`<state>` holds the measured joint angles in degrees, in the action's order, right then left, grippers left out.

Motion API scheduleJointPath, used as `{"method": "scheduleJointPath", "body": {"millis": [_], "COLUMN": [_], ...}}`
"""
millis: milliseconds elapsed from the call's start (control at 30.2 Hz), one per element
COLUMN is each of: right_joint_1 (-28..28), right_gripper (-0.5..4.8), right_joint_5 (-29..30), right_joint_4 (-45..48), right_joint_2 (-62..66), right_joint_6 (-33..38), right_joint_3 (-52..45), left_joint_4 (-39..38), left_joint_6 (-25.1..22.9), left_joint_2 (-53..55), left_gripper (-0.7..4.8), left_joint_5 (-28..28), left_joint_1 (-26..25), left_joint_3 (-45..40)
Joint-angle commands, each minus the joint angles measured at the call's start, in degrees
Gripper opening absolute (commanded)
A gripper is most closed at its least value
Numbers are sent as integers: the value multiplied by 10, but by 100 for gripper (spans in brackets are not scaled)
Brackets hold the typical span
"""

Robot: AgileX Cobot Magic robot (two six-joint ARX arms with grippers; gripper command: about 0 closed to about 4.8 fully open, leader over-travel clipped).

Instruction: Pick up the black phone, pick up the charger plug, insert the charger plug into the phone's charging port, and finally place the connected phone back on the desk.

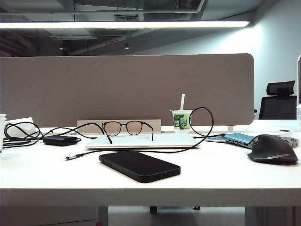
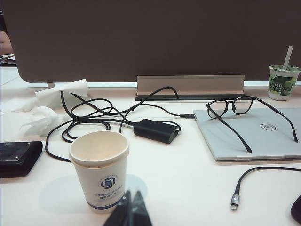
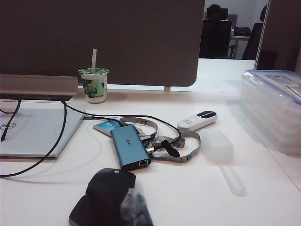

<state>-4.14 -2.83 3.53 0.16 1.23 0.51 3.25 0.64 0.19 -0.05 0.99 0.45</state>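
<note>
Exterior view: matte black phone (image 1: 139, 165), flat rounded slab, is seen lying on smooth white desk (image 1: 47, 175) at 6 o'clock of closed silver laptop (image 1: 141, 141). Charger plug (image 1: 69, 157), small silvery tip on thin black cable, is seen at 9 o'clock of phone, apart from it. Round-rimmed glasses (image 1: 126, 127) are seen resting on laptop. Domed grey mouse (image 1: 273, 149) is seen at 3 o'clock. Left gripper (image 2: 131, 207) is seen above desk beside paper cup (image 2: 99, 168), fingers pressed together, empty. Right gripper (image 3: 136, 209), blurred, is seen over mouse, likewise closed, empty.
</note>
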Motion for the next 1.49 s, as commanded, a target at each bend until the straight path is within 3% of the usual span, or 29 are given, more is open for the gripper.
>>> {"method": "scheduleJointPath", "body": {"millis": [33,365,531,663,962,1194,1492], "right_joint_1": [0,0,0,0,0,0,-1], "right_gripper": [-5,-5,-5,-5,-5,-5,-5], "right_joint_5": [0,4,-16,-29,-35,-35,4], "right_joint_4": [0,6,-39,-94,-111,-111,-114], "right_joint_2": [0,0,0,0,19,108,259], "right_joint_6": [3,8,24,24,19,17,-15], "right_joint_3": [-2,2,41,79,169,257,372], "left_joint_4": [7,5,5,-7,-76,-92,-92], "left_joint_6": [-2,2,5,20,45,47,95], "left_joint_2": [0,0,0,0,8,78,221], "left_gripper": [-6,-6,-6,-6,-6,-6,-6], "left_joint_5": [-1,-2,-14,-28,-28,-27,-10], "left_joint_1": [0,0,0,0,0,2,2], "left_joint_3": [0,0,13,39,136,206,292]}}
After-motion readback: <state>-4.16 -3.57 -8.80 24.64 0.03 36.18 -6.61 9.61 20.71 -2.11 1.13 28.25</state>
